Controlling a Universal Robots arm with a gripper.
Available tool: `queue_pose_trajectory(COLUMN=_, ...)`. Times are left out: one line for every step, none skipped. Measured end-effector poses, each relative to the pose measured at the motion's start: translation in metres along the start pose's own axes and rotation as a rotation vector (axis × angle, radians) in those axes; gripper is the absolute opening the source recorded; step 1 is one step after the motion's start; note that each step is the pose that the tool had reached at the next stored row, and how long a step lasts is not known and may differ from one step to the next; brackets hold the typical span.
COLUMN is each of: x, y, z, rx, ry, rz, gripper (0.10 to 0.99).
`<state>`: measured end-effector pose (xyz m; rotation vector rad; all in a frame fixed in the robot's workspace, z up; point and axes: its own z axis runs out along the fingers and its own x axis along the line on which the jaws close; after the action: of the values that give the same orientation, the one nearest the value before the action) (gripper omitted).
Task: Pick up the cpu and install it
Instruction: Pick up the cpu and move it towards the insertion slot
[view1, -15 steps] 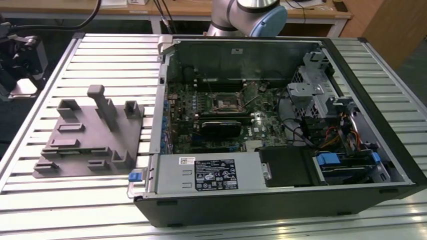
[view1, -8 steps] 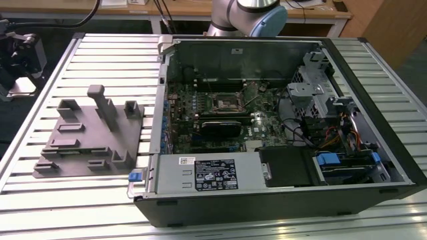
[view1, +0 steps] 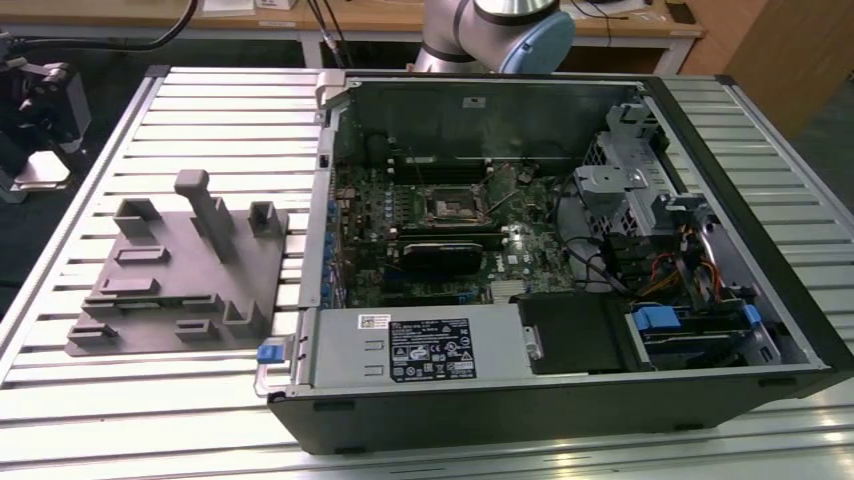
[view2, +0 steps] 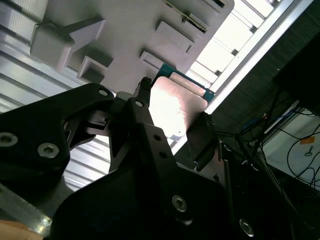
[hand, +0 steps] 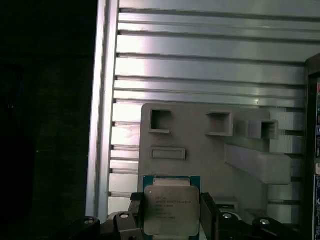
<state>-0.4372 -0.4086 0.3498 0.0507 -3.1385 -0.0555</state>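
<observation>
Both wrist views: cpu (hand: 171, 207) tight in pincer (hand: 172, 217); exterior view: open computer case (view1: 534, 415).

Small square cpu (hand: 171, 210), silvery lid, green rim, gripped by opposite edges in the pincer (hand: 172, 219), above grey fixture (hand: 200, 155)
</observation>
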Motion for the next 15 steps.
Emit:
queue_pose_trajectory(x=0.0, y=0.0, z=-0.0004, rx=0.0, ry=0.0, rz=0.0, gripper=0.541)
queue_pose_trajectory(x=0.0, y=0.0, z=-0.0008, rx=0.0, ry=0.0, rz=0.0, gripper=0.541)
queue_pose_trajectory(x=0.0, y=0.0, z=-0.0012, rx=0.0, ry=0.0, rz=0.0, gripper=0.541)
queue_pose_trajectory(x=0.0, y=0.0001, z=-0.0016, rx=0.0, ry=0.0, rz=0.0, gripper=0.541)
queue_pose_trajectory(x=0.0, y=0.0001, z=-0.002, rx=0.0, ry=0.0, rz=0.0, gripper=0.541)
queue_pose_trajectory(x=0.0, y=0.0001, z=-0.0024, rx=0.0, ry=0.0001, rz=0.0, gripper=0.541)
queue_pose_trajectory(x=0.0, y=0.0001, z=-0.0028, rx=0.0, ry=0.0, rz=0.0, gripper=0.541)
queue_pose_trajectory(x=0.0, y=0.0001, z=-0.0032, rx=0.0, ry=0.0, rz=0.0, gripper=0.541)
queue_pose_trajectory(x=0.0, y=0.0001, z=-0.0036, rx=0.0, ry=0.0, rz=0.0, gripper=0.541)
queue_pose_trajectory(x=0.0, y=0.0002, z=-0.004, rx=0.0, ry=0.0, rz=0.0, gripper=0.541)
queue_pose_trajectory(x=0.0, y=0.0002, z=-0.0044, rx=0.0, ry=0.0, rz=0.0, gripper=0.541)
queue_pose_trajectory(x=0.0, y=0.0002, z=-0.0048, rx=0.0, ry=0.0001, rz=0.0, gripper=0.541)
queue_pose_trajectory(x=0.0, y=0.0002, z=-0.0052, rx=0.0, ry=0.0, rz=0.0, gripper=0.541)
queue_pose_trajectory(x=0.0, y=0.0002, z=-0.0056, rx=0.0, ry=0.0, rz=0.0, gripper=0.541)
queue_pose_trajectory(x=0.0, y=0.0002, z=-0.0061, rx=0.0, ry=0.0, rz=0.0, gripper=0.541)
